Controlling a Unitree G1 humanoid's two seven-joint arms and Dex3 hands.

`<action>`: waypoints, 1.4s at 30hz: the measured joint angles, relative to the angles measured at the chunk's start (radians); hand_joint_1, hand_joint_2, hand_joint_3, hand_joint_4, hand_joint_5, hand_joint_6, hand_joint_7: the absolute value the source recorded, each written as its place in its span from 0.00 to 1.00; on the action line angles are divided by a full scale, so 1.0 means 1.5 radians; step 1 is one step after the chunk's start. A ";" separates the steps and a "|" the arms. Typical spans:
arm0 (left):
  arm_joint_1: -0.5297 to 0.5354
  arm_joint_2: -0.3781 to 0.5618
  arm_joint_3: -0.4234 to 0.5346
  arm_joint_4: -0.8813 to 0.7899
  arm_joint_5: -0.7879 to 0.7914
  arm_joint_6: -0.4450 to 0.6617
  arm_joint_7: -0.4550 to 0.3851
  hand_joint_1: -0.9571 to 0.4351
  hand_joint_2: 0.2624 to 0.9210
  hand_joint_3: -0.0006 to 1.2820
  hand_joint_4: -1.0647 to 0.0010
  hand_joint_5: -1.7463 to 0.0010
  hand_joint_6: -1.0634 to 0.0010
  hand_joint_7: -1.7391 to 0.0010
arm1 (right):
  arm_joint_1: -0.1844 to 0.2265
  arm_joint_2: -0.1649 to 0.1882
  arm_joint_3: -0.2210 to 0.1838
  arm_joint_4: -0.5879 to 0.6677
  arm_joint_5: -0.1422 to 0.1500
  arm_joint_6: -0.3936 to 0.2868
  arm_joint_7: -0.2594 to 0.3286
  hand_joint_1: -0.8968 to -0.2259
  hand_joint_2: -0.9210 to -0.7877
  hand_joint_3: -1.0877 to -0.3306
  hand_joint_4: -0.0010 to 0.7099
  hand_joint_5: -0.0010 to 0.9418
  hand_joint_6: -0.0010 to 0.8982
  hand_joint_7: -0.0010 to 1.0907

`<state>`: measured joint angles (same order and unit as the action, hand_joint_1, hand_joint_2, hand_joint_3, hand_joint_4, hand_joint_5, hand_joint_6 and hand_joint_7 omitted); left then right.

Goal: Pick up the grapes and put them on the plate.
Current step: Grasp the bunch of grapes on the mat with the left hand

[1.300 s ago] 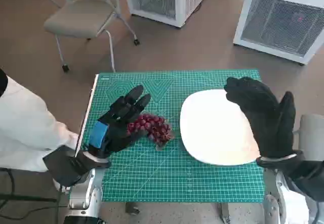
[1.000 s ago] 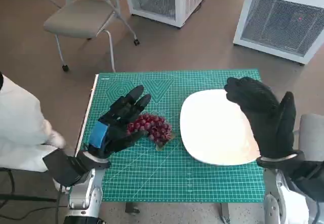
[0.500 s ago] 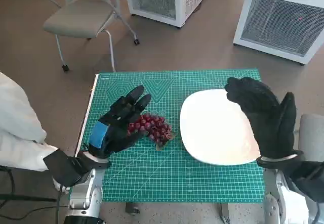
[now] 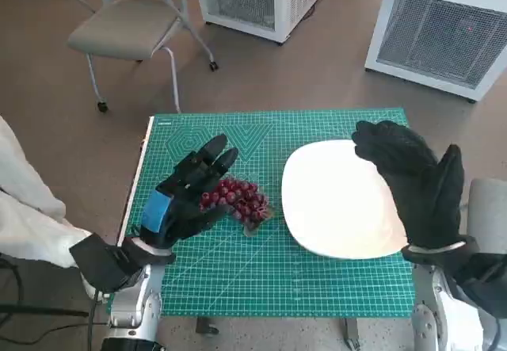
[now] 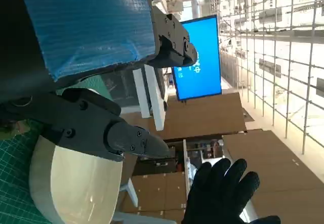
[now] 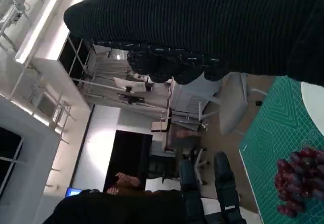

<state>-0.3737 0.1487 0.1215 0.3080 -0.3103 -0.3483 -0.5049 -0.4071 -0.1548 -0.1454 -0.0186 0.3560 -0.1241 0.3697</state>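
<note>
Red grapes [image 4: 238, 200] beside white plate [image 4: 337, 200]

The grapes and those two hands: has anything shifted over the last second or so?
Almost nothing. The left hand still hovers open beside the grapes, not holding them. The right hand stays raised over the plate. Only a person's white sleeve at the table's side drew back.

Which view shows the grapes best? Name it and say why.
The head view: the grapes lie whole on the green mat, between the left hand and the plate. The right wrist view catches them only at its edge. The left wrist view shows only a bit of them.
</note>
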 measured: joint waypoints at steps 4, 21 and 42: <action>0.000 0.000 -0.002 0.004 0.000 -0.001 0.000 0.40 1.00 0.05 0.68 1.00 0.62 1.00 | 0.000 0.000 0.000 -0.001 -0.001 0.000 0.000 0.85 0.00 0.65 0.66 0.87 0.29 0.89; -0.007 0.032 -0.027 0.016 0.122 -0.028 0.050 0.38 0.94 0.02 0.86 1.00 0.84 1.00 | 0.002 0.000 -0.002 -0.010 -0.003 0.000 0.000 0.86 0.00 0.65 0.66 0.87 0.29 0.89; -0.022 0.155 -0.192 -0.255 0.705 0.302 0.077 0.55 0.66 0.00 1.00 1.00 0.87 0.99 | 0.010 0.000 -0.004 -0.027 -0.002 0.011 0.000 0.86 0.00 0.65 0.67 0.87 0.29 0.89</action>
<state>-0.4068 0.3815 -0.1672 -0.0749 0.7474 0.1040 -0.3890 -0.3926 -0.1547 -0.1515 -0.0592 0.3527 -0.1074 0.3693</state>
